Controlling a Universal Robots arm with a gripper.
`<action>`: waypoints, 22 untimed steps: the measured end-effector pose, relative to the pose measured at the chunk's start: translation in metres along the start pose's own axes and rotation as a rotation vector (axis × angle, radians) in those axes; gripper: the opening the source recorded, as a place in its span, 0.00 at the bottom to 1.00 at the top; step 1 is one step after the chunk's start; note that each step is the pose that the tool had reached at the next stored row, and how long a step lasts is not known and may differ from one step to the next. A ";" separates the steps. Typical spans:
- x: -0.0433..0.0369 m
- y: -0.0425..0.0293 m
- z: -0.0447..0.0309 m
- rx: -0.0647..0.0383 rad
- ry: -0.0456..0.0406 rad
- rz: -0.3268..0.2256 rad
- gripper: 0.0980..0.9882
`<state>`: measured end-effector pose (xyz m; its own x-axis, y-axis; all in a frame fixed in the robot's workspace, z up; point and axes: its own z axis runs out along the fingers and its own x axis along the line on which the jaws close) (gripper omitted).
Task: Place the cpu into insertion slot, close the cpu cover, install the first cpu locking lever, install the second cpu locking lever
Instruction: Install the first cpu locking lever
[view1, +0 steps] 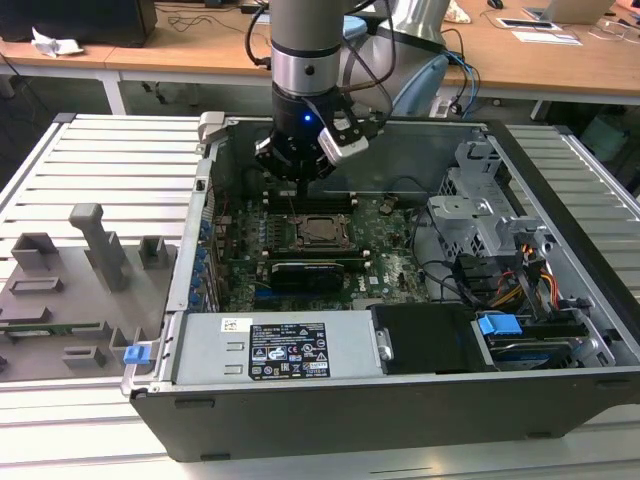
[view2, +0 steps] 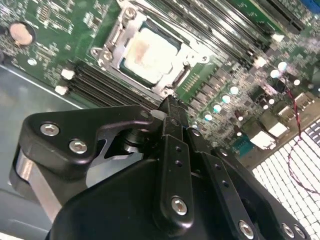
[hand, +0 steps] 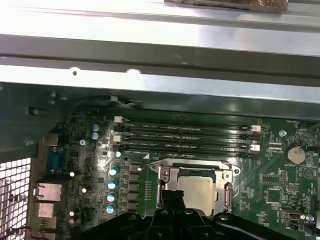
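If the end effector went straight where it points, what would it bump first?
Probably the near rim of the thin dark-silver metal cpu cover around the silver-grey square cpu; depth is hard to judge.

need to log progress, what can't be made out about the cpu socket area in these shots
First wrist view: the pincer covers one edge of the cpu cover and part of the cpu.
Second wrist view: the pincer's body hides the motherboard on one side of the insertion slot.
Exterior view: too small to tell whether either locking lever is latched.
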<state>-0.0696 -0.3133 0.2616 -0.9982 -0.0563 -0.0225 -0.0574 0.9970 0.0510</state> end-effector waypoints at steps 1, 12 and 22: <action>0.0042 0.0002 0.0000 -0.001 -0.0027 0.000 0.01; 0.0357 0.0065 0.0008 -0.003 -0.0175 -0.002 0.01; 0.0337 0.0247 0.0031 -0.003 -0.0180 -0.002 0.01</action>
<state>-0.1046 -0.2904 0.2591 -0.9975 -0.0577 -0.0405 -0.0599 0.9967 0.0542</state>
